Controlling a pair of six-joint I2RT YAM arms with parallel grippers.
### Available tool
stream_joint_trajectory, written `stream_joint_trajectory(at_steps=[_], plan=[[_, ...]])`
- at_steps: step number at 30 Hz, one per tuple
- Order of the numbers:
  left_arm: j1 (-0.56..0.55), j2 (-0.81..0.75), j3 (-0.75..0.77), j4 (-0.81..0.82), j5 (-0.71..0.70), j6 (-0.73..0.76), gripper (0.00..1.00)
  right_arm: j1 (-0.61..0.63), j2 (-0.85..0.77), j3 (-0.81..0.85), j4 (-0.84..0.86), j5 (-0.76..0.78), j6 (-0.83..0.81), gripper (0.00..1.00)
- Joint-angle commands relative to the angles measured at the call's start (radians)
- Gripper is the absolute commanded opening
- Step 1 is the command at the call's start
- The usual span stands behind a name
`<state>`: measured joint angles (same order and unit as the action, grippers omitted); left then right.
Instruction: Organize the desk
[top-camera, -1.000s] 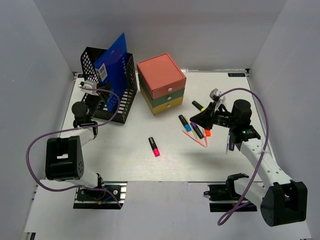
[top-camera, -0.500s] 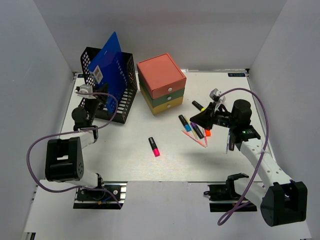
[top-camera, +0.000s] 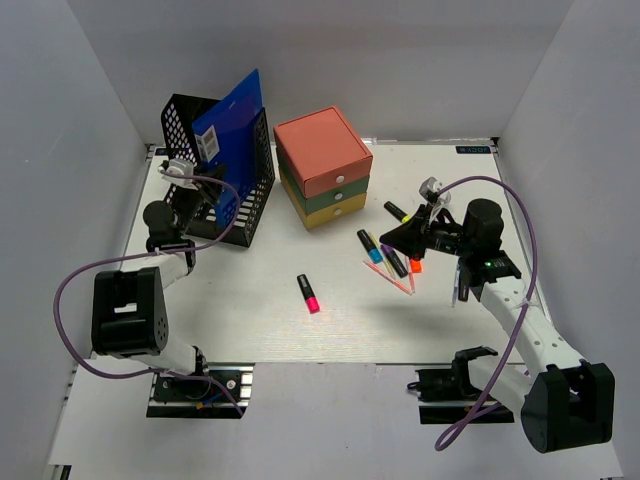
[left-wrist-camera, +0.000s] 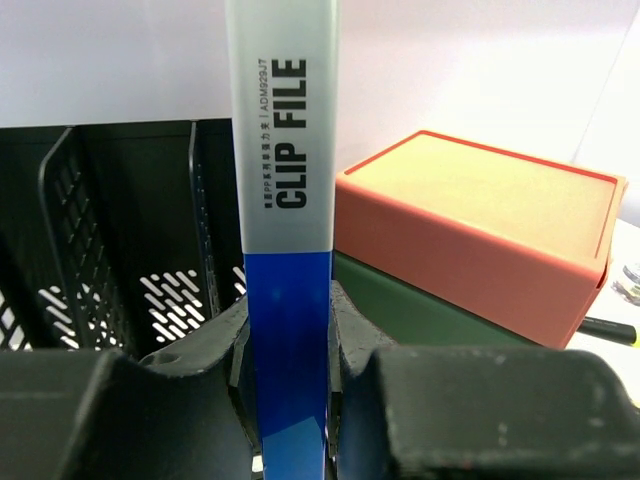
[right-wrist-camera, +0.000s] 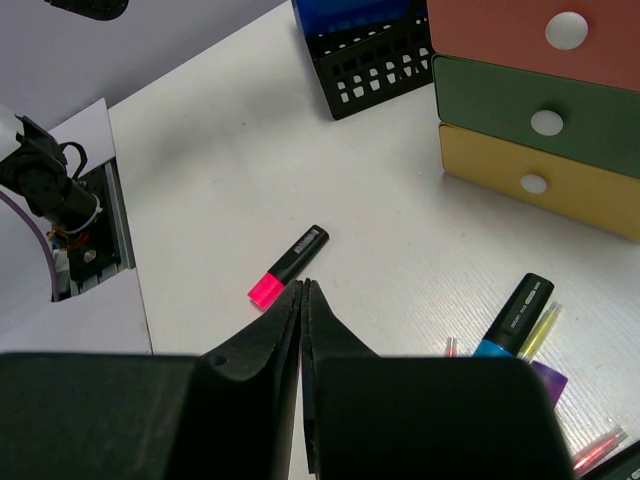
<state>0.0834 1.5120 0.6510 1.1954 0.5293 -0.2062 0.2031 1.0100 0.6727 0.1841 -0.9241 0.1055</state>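
Fingers (left-wrist-camera: 200, 365) on thin, flat clip file (left-wrist-camera: 285, 320)

Left of the drawer box (top-camera: 322, 150), the basket (top-camera: 262, 175) hides the clip file (top-camera: 235, 115)'s foot. Rightward, my right arm (top-camera: 485, 225) covers some pens (top-camera: 372, 246).

Glossy blue clip file (left-wrist-camera: 288, 350), black perforated rack (left-wrist-camera: 85, 250) seemingly plastic.
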Motion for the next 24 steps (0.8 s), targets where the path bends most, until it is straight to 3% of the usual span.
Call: stream_joint_trajectory(at_steps=[1, 13, 24], plan=[[0.003, 0.017, 0.048, -0.04, 0.05, 0.004, 0.0, -0.001, 0.001, 0.001, 0.046, -0.021, 0.008, 0.07], [0.003, 0.051, 0.101, -0.043, 0.071, 0.001, 0.0, -0.002, -0.002, -0.001, 0.046, -0.025, 0.008, 0.07], [0.003, 0.002, 0.02, 0.032, 0.015, -0.022, 0.0, -0.002, -0.001, 0.001, 0.046, -0.025, 0.01, 0.07]])
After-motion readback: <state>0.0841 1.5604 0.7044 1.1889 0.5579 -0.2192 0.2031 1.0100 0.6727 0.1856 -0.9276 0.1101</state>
